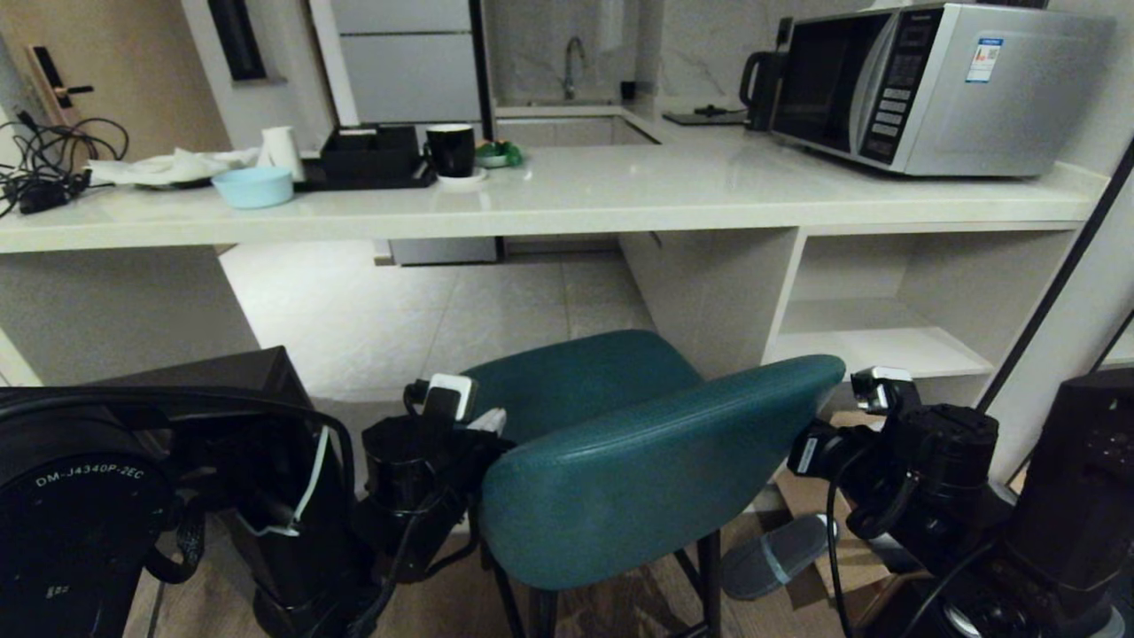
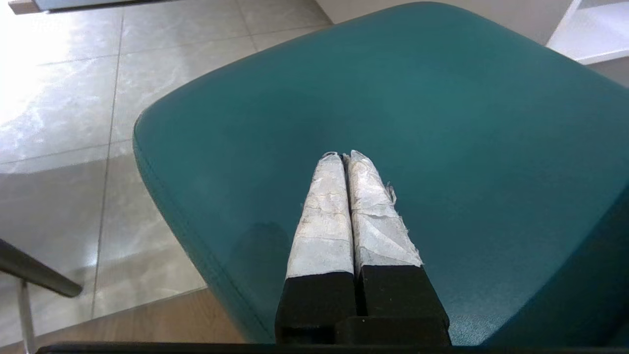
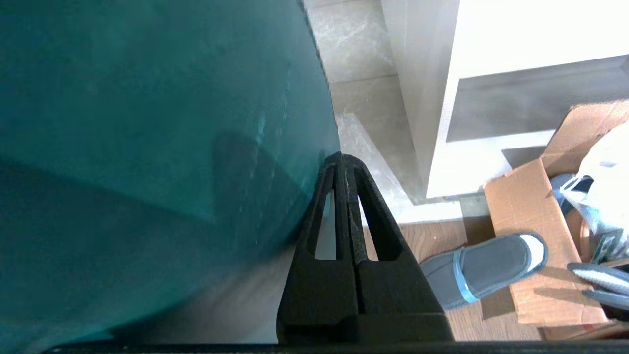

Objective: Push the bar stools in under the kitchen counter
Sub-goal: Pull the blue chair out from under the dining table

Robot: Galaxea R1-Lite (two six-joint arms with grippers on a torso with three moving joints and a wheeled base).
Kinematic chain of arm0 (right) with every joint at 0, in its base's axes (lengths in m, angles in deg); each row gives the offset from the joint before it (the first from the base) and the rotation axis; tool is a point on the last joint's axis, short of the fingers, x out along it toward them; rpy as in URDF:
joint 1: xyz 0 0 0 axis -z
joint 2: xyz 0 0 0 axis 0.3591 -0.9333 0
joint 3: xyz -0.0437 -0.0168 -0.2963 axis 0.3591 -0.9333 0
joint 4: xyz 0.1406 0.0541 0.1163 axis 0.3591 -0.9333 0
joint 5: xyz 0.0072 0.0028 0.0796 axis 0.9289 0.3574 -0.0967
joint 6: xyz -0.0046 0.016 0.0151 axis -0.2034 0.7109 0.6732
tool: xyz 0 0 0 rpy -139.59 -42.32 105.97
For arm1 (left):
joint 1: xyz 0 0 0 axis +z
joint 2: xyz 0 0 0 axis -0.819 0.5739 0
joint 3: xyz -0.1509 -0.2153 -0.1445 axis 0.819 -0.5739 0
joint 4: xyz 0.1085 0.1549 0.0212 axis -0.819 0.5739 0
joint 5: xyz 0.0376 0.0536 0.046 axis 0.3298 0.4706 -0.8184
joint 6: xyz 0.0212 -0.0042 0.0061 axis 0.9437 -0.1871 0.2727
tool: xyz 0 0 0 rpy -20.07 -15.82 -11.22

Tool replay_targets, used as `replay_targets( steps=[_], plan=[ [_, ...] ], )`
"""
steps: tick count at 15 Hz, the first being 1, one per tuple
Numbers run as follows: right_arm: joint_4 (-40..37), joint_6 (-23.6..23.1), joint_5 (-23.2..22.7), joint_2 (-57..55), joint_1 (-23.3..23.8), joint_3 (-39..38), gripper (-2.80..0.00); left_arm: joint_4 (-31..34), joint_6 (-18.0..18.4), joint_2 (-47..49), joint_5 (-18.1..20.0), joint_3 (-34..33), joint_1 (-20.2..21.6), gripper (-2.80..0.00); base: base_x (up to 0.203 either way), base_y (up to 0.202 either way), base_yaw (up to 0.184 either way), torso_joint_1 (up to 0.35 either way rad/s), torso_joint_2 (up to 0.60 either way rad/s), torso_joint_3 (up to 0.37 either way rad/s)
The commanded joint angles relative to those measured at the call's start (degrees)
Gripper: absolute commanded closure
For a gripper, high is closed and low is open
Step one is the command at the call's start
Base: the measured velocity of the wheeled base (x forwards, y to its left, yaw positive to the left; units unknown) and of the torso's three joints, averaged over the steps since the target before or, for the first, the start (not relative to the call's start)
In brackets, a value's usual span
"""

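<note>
Head looks down; both wrists close on teal stool (image 1: 620,443).

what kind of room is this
Most likely a small home kitchen: a silver microwave and black kettle stand on the glossy white stone-look counter, with a sink tap behind.

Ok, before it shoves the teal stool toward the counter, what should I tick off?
1. Left pincer shut, over the teal stool seat: ok.
2. Right pincer shut, beside the stool's right edge: ok.
3. Either pincer actually pressing on the stool: cannot tell.
4. Gap under the counter ahead of the stool open: ok.
5. Stool lined up clear of the shelf unit on the right: cannot tell.
6. Slipper and cardboard box lie off to the right, out of the stool's path: ok.
</note>
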Motion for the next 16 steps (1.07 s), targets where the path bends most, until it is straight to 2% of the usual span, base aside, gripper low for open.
replay_targets(
  steps=[1, 4, 7, 9, 11, 14, 16],
  plan=[
    [0.3, 0.1, 0.5, 0.9, 0.6, -0.9, 0.00, -0.6, -0.1, -0.8, -0.5, -0.2, 3.0, 0.00, 0.000, 0.000, 0.000, 0.000, 0.00, 0.000],
    [0.3, 0.1, 0.5, 6.9, 1.5, -4.7, 0.00, -0.6, -0.2, -5.4, -0.5, -1.3, 9.1, 0.00, 0.000, 0.000, 0.000, 0.000, 0.00, 0.000],
    [0.3, 0.1, 1.6, 13.5, 1.3, -9.4, 0.00, -0.6, -0.3, -9.8, -0.6, -8.5, 11.9, 0.00, 0.000, 0.000, 0.000, 0.000, 0.00, 0.000],
    [0.3, 0.1, 4.5, 17.7, 1.4, -11.4, 0.00, -0.6, -0.3, -11.8, -1.5, -9.5, 13.0, 0.00, 0.000, 0.000, 0.000, 0.000, 0.00, 0.000],
    [0.3, -0.1, 5.2, 21.4, 1.5, -14.9, 0.00, -0.6, -0.1, -14.2, -2.9, -9.6, 12.6, 0.00, 0.000, 0.000, 0.000, 0.000, 0.00, 0.000],
    [0.3, -5.4, 5.3, 25.0, 1.3, -17.5, 0.00, -0.4, -0.1, -20.4, -3.2, -9.9, 11.9, 0.00, 0.000, 0.000, 0.000, 0.000, 0.00, 0.000],
    [0.3, -12.6, 5.2, 30.3, 0.5, -19.2, 0.00, 3.9, -0.2, -27.5, -3.2, -9.8, 11.7, 0.00, 0.000, 0.000, 0.000, 0.000, 0.00, 0.000]
  ],
)
